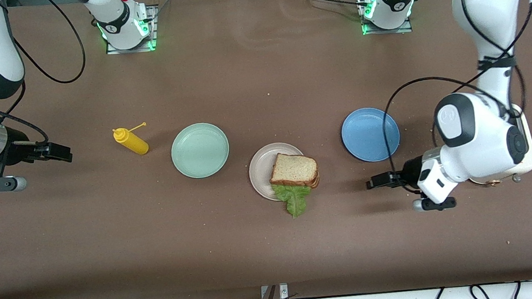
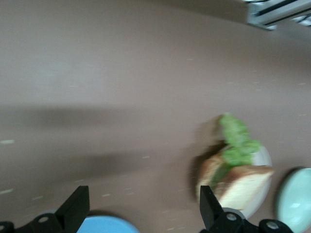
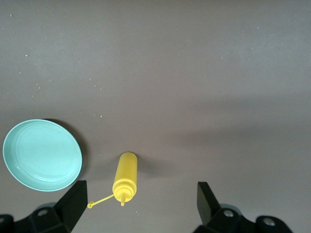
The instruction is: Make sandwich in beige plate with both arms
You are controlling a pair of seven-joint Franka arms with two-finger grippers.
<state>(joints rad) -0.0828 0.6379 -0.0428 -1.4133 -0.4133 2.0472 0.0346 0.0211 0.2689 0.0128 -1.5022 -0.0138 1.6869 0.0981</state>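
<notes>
The sandwich [image 1: 295, 170] lies on the beige plate [image 1: 259, 168]: two bread slices stacked, with a green lettuce leaf [image 1: 294, 199] sticking out over the rim toward the front camera. In the left wrist view the sandwich [image 2: 240, 187] and its lettuce [image 2: 235, 141] show blurred on the beige plate [image 2: 263, 158]. My left gripper [image 1: 372, 183] is open and holds nothing, over bare table beside the plate toward the left arm's end. My right gripper [image 1: 65, 153] is open and empty, over the table at the right arm's end, beside the yellow bottle.
A yellow squeeze bottle [image 1: 131, 141] stands upright with its cap hanging off. A mint-green plate [image 1: 200, 150] sits between it and the beige plate. A blue plate [image 1: 370, 134] sits toward the left arm's end. Crumbs dot the brown table.
</notes>
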